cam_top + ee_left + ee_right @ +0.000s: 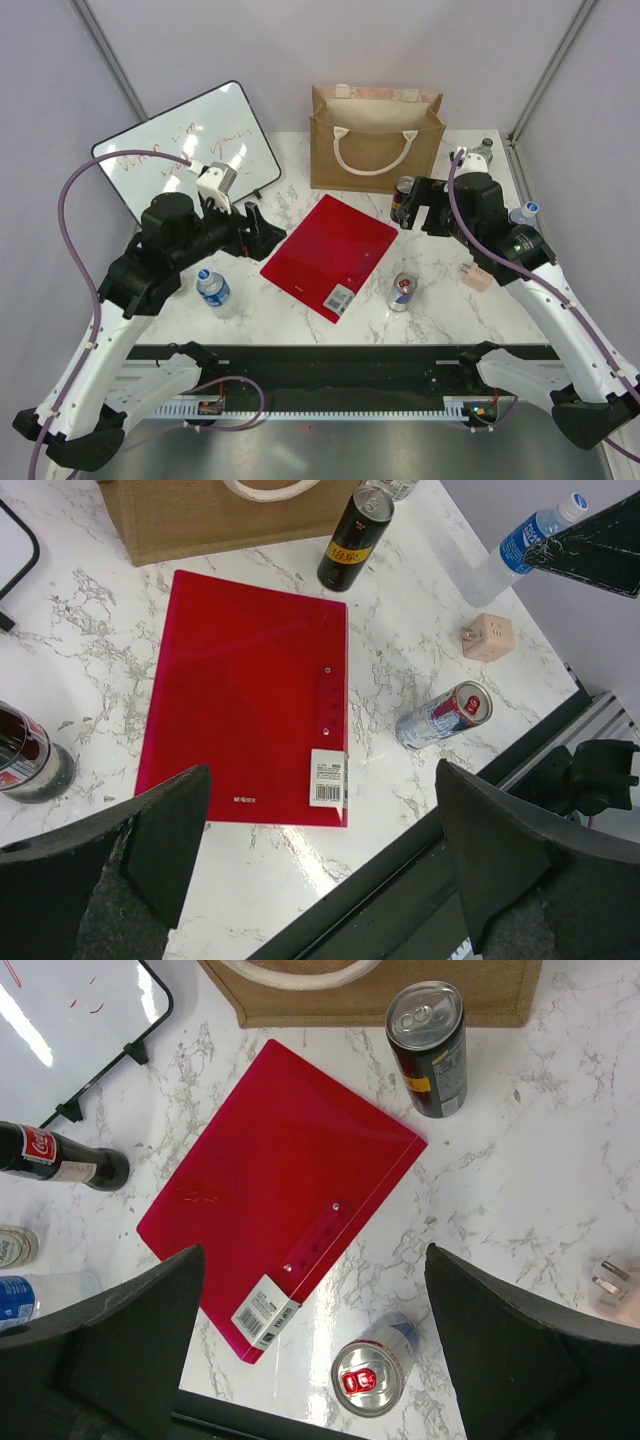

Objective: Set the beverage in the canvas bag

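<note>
Near edge first. Your left gripper (320, 780) hangs w/ fingers spread wide and nothing btwn them, looking down on the red folder (250, 690). Your right gripper (315, 1260) is likewise wide open and empty. Neither touches a drink, so I'd read both as poised for a pick, not mid-carry.

A silver can (403, 291) stands upright just off the folder's near-right side, toward the near edge. A water bottle (213, 288) sits toward the near-left corner, by the left arm. The folder lies flat mid-bench, skewed, btwn the two arms. It's prob. just clutter to reach over.

Farther on, the black can (403, 195) stands upright by the folder's far corner, just in front of the canvas bag (375, 140) and next to the right gripper. It's the drink closest to the bag, so it's my guess for the beverage, and upright suits a side grip. In the right wrist view it's ahead and right of the finger gap, not inside it. The bag stands at the far edge, mouth up, which suits a drop from above. A whiteboard (185, 160) fills the far-left corner.

Hard to see: only the top view shows part of the bag's inside, and the wrist cams crop it to a bottom strip. A cola bottle (60, 1160) shows only in the wrist views; it stands upright. Which drink is meant isn't certain either.
</note>
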`<state>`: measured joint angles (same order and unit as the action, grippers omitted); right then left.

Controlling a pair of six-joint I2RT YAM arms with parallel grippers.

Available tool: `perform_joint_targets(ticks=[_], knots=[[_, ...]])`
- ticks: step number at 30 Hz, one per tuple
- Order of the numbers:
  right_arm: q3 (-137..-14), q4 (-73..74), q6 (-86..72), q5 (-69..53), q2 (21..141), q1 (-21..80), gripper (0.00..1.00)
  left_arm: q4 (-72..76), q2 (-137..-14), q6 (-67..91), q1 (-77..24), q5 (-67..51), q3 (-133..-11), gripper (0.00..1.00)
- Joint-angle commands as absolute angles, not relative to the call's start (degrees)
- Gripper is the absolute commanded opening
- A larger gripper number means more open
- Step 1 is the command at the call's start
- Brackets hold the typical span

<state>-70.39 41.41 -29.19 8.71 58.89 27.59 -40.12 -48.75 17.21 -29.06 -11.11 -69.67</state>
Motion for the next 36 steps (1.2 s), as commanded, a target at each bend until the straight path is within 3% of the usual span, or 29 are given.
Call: perform_joint_targets(ticks=[1,15,22,29,36], knots=[[-70.58,41.48,-29.53,9.49,58.27,27.77,0.98,-38.14,-48.78,15.38,-28.92,-12.13,-69.7,1.0],[-69.09,51.23,-31.99,13.36,58.8,27.86,0.98,-35.69,-44.57,10.98,-29.0,-11.34,-63.55,1.0],[-64.08,53.09,-31.9,4.58,59.15,28.3,0.88,-31.65,-41.05,12.22,-29.0,-11.25,-57.75,1.0],[-60.3,53.0,-34.27,12.45,62.57,39.7,0.89,-30.23,-40.25,13.62,-29.0,-11.86,-56.25,1.0],[-57.92,52.91,-35.25,18.54,64.95,44.47,0.91,-30.23,-40.61,14.68,-29.0,-13.27,-55.55,1.0]])
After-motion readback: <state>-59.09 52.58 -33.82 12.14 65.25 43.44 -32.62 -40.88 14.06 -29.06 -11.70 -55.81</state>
